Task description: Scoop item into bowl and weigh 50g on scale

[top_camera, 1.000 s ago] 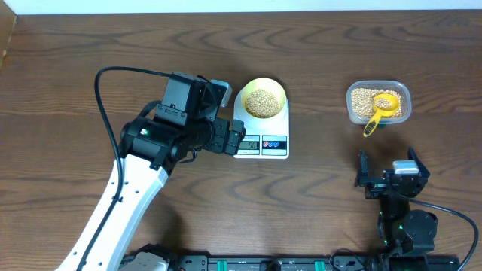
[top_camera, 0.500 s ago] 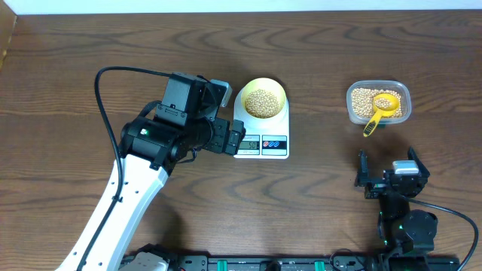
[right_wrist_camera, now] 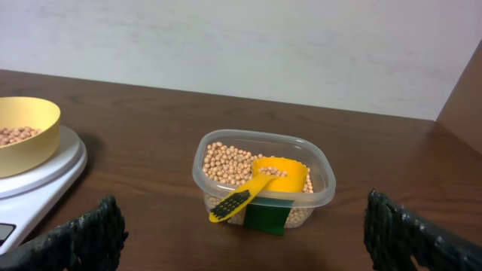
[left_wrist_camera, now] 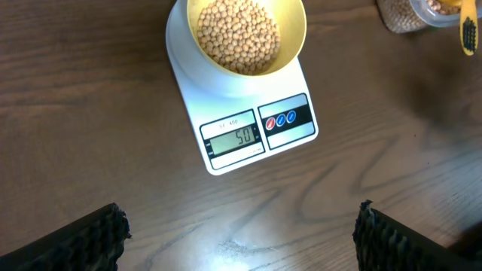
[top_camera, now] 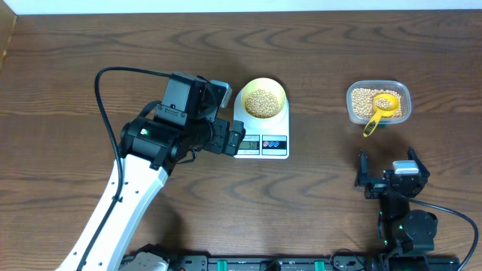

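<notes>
Pretty much finished, by the look of it. The small round pale yellow bowl is seated on the round platform of the white rectangular kitchen scale, and it's filled a good way up with the small round tan beans. What looks like a 50 can be read on the scale's digital display in the left wrist view, so the target weight seems to be hit.

The bright yellow handled scoop is parked in the clear rounded-rectangular plastic tub, well apart from the scale on the right side, laid on the beans that weren't needed.

The left gripper is held over the dark wooden table by the front left corner of the scale, jaws spread wide, nothing gripped. The right gripper is spread wide too and empty, pointed at the tub from nearby.

So scooping and weighing can be counted as done. Nothing obvious is left, except maybe the arms being pulled back. No stray beans can be spotted on the table.
</notes>
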Robot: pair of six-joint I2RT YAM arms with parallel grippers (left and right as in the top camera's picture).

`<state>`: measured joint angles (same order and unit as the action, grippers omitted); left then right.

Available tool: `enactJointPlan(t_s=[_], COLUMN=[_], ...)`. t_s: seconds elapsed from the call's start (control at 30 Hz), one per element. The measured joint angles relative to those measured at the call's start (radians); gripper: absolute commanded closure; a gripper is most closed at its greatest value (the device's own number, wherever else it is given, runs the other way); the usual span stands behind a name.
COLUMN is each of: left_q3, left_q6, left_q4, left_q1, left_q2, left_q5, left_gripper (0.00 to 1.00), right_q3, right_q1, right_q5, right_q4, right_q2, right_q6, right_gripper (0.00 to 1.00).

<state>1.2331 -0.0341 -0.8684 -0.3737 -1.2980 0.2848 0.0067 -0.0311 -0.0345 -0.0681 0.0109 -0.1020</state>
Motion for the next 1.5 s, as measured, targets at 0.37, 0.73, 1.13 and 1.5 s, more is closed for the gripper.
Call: enactJointPlan(t_s=[0.37,0.73,1.13,1.5], left_q3=[0.0,-0.025,-0.207,-0.61], left_q6=[0.0,0.058,0.148,0.163], left_q4=[0.066,0.185,0.285,0.558], left_q1=[0.0,0.029,0.222,0.342], left_q2=[0.001,0.109,0.364,0.762], left_q5=[-0.008,-0.192,-0.22,-0.208], left_gripper=[0.02,0.02,0.02,0.02], right_q3=[0.0,0.0,0.0,0.0], right_q1=[0.0,0.0,0.0,0.0], right_q5=[0.0,0.0,-0.001,-0.003], right_q4=[0.0,0.0,0.0,0.0], right_q2=[0.0,0.0,0.0,0.0], right_q6=[0.0,0.0,0.0,0.0], right_gripper=[0.01,0.01,0.01,0.01])
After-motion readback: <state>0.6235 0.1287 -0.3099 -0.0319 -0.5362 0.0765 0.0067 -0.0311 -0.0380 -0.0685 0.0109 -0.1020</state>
